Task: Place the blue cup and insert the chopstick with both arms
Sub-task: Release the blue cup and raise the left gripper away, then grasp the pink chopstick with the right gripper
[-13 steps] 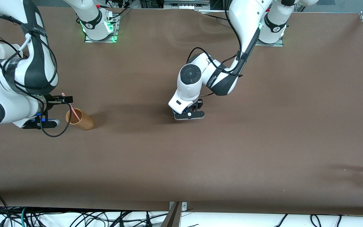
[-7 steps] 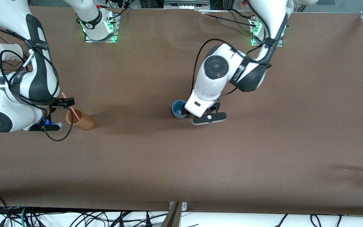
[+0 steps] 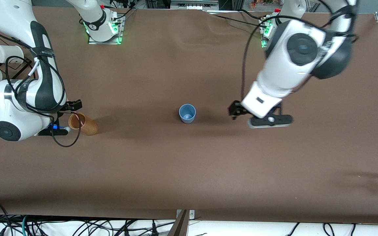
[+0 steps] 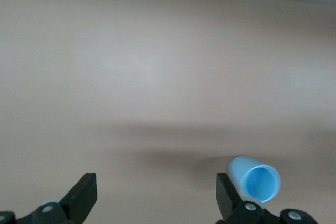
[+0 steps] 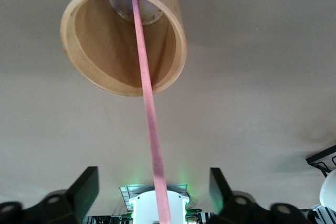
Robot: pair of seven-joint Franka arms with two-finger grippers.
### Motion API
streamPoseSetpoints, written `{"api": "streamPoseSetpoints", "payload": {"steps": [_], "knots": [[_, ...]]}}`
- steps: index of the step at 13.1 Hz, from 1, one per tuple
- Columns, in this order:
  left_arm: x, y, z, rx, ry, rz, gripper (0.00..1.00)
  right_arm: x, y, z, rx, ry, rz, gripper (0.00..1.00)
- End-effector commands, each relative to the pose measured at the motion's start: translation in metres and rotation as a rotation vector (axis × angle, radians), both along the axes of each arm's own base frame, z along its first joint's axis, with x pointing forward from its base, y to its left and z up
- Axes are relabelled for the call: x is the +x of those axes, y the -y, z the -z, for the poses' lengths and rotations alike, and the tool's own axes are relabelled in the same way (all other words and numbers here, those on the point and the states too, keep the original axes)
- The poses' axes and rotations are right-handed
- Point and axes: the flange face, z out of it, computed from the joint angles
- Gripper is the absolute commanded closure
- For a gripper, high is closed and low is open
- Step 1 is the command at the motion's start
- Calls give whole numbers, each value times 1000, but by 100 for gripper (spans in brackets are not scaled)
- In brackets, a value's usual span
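While the blue cup (image 3: 187, 113) stands upright near the middle of the brown bench (image 3: 189, 164), the left gripper (image 3: 241, 113) hangs in the air at its three o'clock in the front view, toward the left arm's end, clear of it. Its fingers (image 4: 84, 195) are spread wide with nothing between them. At the cup's nine o'clock, toward the right arm's end, stands a tan cup (image 3: 83, 124) with the pink chopstick (image 5: 147, 103) leaning inside it. The right gripper (image 3: 72, 109) is over this tan cup, its fingers (image 5: 86, 187) spread on either side of the chopstick's upper end and not touching it. White cups (image 3: 3, 52) lie near the bench edge at ten o'clock.
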Motion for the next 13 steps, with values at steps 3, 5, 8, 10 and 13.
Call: {"api": "streamPoseSetpoints", "payload": {"steps": [3,5,8,10,13], "knots": [[-16,-137,-66,10,-19,108,0,2,7,4,34,-33,10,56],[-24,-174,-76,70,-13,203,0,3,6,5,49,-32,19,72],[-35,-209,-82,112,-9,261,0,2,5,6,50,-35,20,89],[-41,-228,-78,108,-25,237,0,2,5,6,52,-35,21,94],[-55,-227,-111,121,23,228,0,2,6,8,52,-37,21,100]]}}
